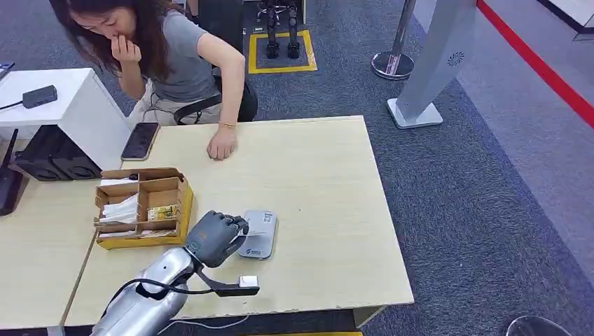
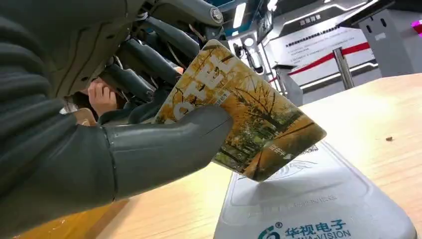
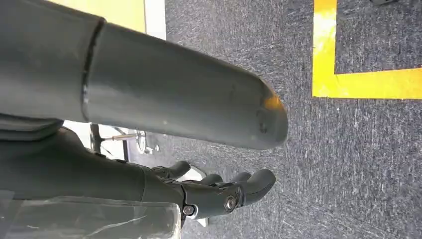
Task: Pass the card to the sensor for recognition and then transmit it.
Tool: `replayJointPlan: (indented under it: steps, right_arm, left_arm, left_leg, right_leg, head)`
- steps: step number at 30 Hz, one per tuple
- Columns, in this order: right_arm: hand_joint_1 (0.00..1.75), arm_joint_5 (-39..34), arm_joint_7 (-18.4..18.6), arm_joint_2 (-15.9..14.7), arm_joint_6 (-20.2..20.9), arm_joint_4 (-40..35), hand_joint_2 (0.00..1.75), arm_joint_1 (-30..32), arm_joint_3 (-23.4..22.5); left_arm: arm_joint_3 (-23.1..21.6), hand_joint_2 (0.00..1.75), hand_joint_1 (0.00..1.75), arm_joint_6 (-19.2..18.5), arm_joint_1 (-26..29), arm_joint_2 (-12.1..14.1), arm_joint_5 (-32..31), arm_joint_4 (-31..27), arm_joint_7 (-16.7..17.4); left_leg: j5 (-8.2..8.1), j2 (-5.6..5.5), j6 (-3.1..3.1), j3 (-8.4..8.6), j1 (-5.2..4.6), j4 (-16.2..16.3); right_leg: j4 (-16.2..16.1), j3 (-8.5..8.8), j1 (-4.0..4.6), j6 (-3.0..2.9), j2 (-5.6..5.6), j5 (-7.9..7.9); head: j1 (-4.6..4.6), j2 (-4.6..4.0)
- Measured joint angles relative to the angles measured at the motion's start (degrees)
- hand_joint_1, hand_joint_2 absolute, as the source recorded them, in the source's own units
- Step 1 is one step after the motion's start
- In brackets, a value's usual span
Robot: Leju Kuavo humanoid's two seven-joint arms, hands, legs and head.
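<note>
Left hand (image 2: 149, 144) nearest us, thumb and fingers pinching the card (image 2: 249, 114) by one end; card tilted, its free corner just above the grey sensor (image 2: 308, 199) on the table (image 1: 315, 182); we judge the card light, thin, stiff, glossy so likely slippery; best held by the edge, face left bare for reading; right hand (image 3: 219, 191) hangs over carpet, fingers loosely curled, holding nothing; cardboard box (image 1: 143, 206) beside the sensor, compartments hold white papers and what look like more cards; person's hand (image 1: 222, 145) rests on the far table edge, phone (image 1: 140, 141) nearby.
</note>
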Motion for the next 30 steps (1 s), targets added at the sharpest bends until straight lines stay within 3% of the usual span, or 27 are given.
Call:
replayJointPlan:
  steps: [8,14,20,25,27,30]
  right_arm:
    - [0.00,-0.2,-0.1,0.0,0.0,0.0,0.00,0.0,0.0]
    - [0.00,-0.9,-0.1,0.0,-0.1,0.0,0.00,0.0,0.0]
    - [0.00,-1.1,0.2,0.0,-0.4,0.0,0.00,0.0,0.0]
    - [0.00,-1.2,0.6,0.0,-0.5,0.0,0.00,0.1,0.0]
    - [0.00,-1.2,0.7,0.1,-0.5,0.0,0.00,0.1,0.0]
    - [0.00,-1.2,0.8,0.2,-0.5,0.0,0.00,0.1,0.0]
  left_arm:
    - [0.0,1.75,1.75,0.9,-0.1,0.5,-0.2,-0.3,1.3]
    - [0.3,1.75,1.75,3.8,-1.1,2.7,-4.9,-2.0,5.7]
    - [3.1,1.75,1.75,13.0,-3.2,6.2,-19.4,-3.8,16.6]
    - [3.4,1.75,1.75,16.6,-6.7,13.1,-21.2,-5.4,29.4]
    - [2.3,1.75,1.75,16.8,-8.1,15.9,-21.4,-5.6,32.6]
    - [1.3,1.75,1.75,17.6,-9.2,18.8,-21.4,-5.6,34.5]
  left_leg:
    - [0.00,0.00,0.00,0.00,0.00,0.0]
    - [0.01,0.00,0.00,0.01,0.01,0.0]
    - [0.04,0.03,-0.04,0.01,0.03,0.0]
    - [0.06,0.03,-0.07,0.03,0.10,0.0]
    - [0.09,0.03,-0.12,0.02,0.11,0.0]
    - [0.09,0.03,-0.12,0.01,0.11,0.0]
  right_leg:
    - [0.0,0.00,0.00,0.00,0.00,0.00]
    - [0.0,-0.01,0.00,0.00,0.01,0.00]
    - [0.1,-0.01,0.04,-0.02,0.06,0.01]
    - [0.1,-0.03,0.06,-0.03,0.07,0.01]
    - [0.1,-0.03,0.06,-0.04,0.07,0.00]
    - [0.1,-0.03,0.06,-0.04,0.07,0.00]
  head:
    - [0.00,-0.02]
    - [0.00,0.00]
    - [0.00,0.00]
    - [0.00,0.00]
    - [0.00,0.00]
    - [0.00,0.00]
